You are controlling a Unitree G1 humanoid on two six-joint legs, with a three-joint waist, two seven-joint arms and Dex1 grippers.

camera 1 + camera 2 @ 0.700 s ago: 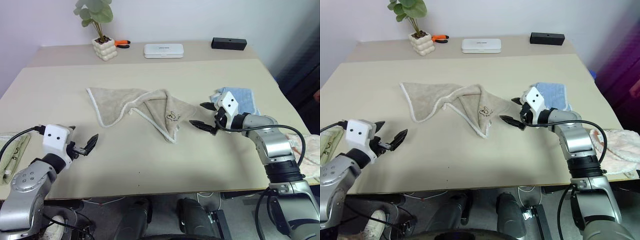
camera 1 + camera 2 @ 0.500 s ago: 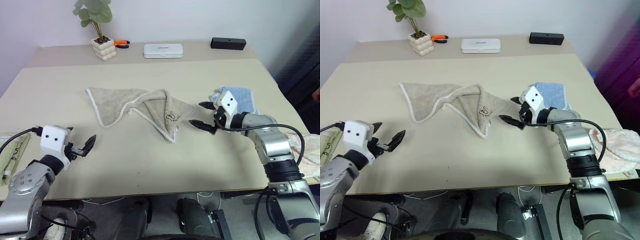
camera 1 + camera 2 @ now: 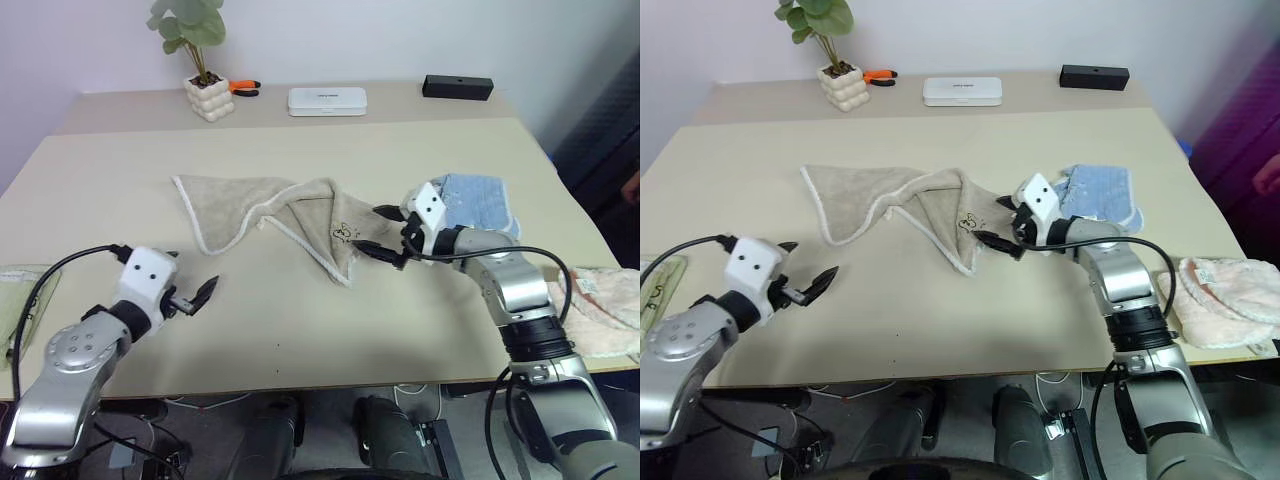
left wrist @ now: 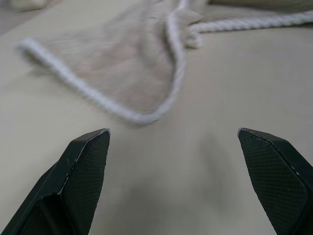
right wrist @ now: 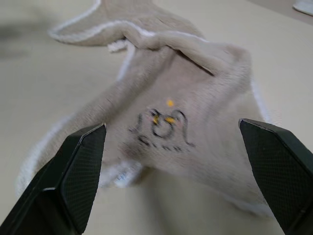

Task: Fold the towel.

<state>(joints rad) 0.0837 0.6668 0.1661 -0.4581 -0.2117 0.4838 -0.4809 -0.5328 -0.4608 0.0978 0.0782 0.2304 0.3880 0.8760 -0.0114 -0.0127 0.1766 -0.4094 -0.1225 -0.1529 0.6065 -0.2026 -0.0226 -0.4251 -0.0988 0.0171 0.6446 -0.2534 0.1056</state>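
Beige table [image 3: 300,330] against a pale wall [image 3: 400,40]; towel [image 3: 250,205] crumpled, both hands spread wide, empty.

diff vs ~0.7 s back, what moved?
Both end effectors closed in on the towel. The right end effector slid left, from just off the towel's right corner to open over the corner by the embroidered mark. The left end effector came in toward the towel's left corner, open, nothing held. Towel, blue cloth and the rest unchanged.
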